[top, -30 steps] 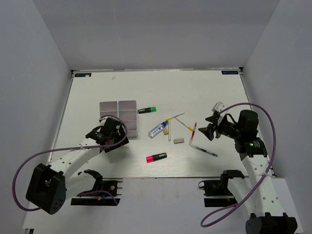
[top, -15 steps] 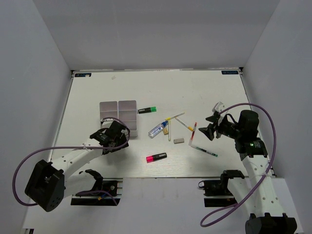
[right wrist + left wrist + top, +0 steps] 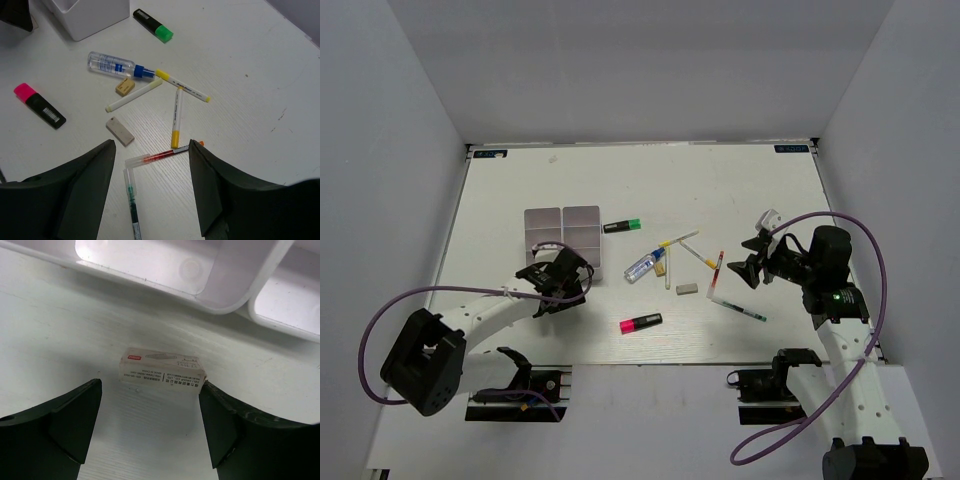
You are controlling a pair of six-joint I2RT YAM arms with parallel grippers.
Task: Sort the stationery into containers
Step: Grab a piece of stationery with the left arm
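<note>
On the left half of the table (image 3: 500, 200), just on the near side of the white tray (image 3: 563, 232), the left gripper (image 3: 558, 287) hangs low with its jaws spread wide and nothing held. Its wrist view shows a small pale box (image 3: 162, 372) lying flat on the table between the two black fingers (image 3: 70, 420), close under the tray's near wall. The box is oblong and cream-coloured, with a red mark at one end and lines of print too small to read. One fingertip stands just beside an end of the box; whether it touches cannot be told.

Near the middle of the table the other pieces lie scattered. A green-capped highlighter (image 3: 621, 226) lies just right of the tray, and a pink-capped highlighter (image 3: 640, 323) lies nearer the arms. Between them are a clear tube (image 3: 120, 65) with a blue cap and a tan eraser (image 3: 125, 86) just beside that cap. With them lie a grey eraser (image 3: 120, 131), a plain white pen (image 3: 134, 94) and two yellow-tipped pens (image 3: 176, 117). A red pen (image 3: 157, 156) and a green pen (image 3: 131, 200) lie with their ends close together.

Right of this scatter, the right gripper (image 3: 745, 262) hovers above the table, jaws apart and empty.
</note>
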